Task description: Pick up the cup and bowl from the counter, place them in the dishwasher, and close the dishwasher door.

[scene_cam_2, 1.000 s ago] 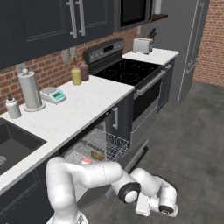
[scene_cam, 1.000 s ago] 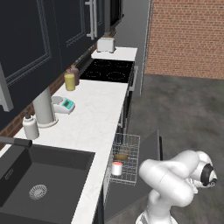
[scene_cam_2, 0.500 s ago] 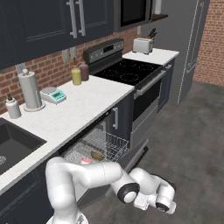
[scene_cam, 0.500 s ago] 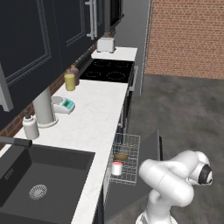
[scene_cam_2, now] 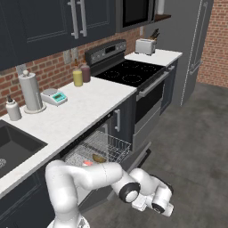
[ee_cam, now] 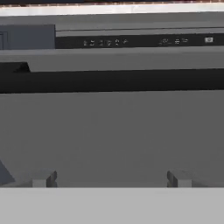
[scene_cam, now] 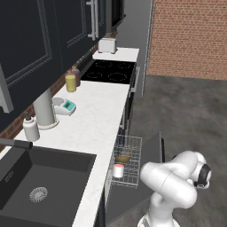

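Down low in front of the dishwasher [scene_cam_2: 95,153], the fingers [ee_cam: 111,178] stand spread as wide as they go and hold nothing; in the hand view the two tips sit far apart against a flat grey panel. That panel looks like the door [scene_cam: 153,155], which hangs open and tilted outward beneath the rack [scene_cam: 131,162]. Above it in the hand view runs a dark strip with small pale markings.

From the right base view the hand is near the floor, just past the door's outer edge [scene_cam_2: 140,153], with the white arm bent round in front of the opening.

Inside the pulled-out wire rack, the cup [scene_cam: 118,170] stands upright, its red-orange top showing, and the bowl [scene_cam: 123,158] lies just beyond it, close but apart. In the right base view the bowl [scene_cam_2: 99,157] shows as a tan shape among the wires and the cup [scene_cam_2: 87,163] as a red spot beside it.

Up on the white surface [scene_cam: 97,119] stand a yellow bottle [scene_cam: 70,82], a small scale [scene_cam: 65,106], a paper-towel roll [scene_cam: 44,108] and a soap bottle [scene_cam: 30,128]. A black sink [scene_cam: 40,186] lies at the near end; a stove [scene_cam: 110,71] and a toaster [scene_cam: 107,45] at the far end.
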Controlling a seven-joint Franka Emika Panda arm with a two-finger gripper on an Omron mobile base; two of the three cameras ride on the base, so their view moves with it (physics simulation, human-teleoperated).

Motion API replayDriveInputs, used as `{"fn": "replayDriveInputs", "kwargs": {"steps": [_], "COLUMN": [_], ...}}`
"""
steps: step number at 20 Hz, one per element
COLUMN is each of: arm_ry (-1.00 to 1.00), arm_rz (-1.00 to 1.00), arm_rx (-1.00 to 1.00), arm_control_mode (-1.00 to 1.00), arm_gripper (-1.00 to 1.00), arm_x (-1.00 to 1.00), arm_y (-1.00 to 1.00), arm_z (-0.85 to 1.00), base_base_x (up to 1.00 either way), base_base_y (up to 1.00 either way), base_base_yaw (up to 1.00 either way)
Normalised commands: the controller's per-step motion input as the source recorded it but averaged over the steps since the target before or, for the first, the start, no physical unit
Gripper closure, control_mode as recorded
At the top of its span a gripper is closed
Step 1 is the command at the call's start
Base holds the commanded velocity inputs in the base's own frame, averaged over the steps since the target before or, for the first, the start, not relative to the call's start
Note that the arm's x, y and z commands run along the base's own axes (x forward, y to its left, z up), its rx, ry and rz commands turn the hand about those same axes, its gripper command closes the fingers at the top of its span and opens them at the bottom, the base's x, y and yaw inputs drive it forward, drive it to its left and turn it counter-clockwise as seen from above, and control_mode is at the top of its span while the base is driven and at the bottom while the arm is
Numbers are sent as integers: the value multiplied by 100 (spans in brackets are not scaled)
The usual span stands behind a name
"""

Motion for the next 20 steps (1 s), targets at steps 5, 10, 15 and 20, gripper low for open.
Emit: {"fn": "replayDriveInputs", "kwargs": {"steps": [5, 10, 15, 20], "arm_ry": [0, 0, -7, -1], "arm_rz": [-8, -7, 0, 8], "arm_rx": [-2, -1, 4, 13], "arm_control_mode": [-100, -100, -100, -100], "arm_gripper": [-100, -100, -100, -100], "arm_x": [35, 16, 4, 16], "arm_y": [11, 24, 41, 63], "arm_z": [-63, -36, -43, -44], "base_base_x": [0, 0, 0, 0], "base_base_y": [0, 0, 0, 0], "base_base_yaw": [0, 0, 0, 0]}}
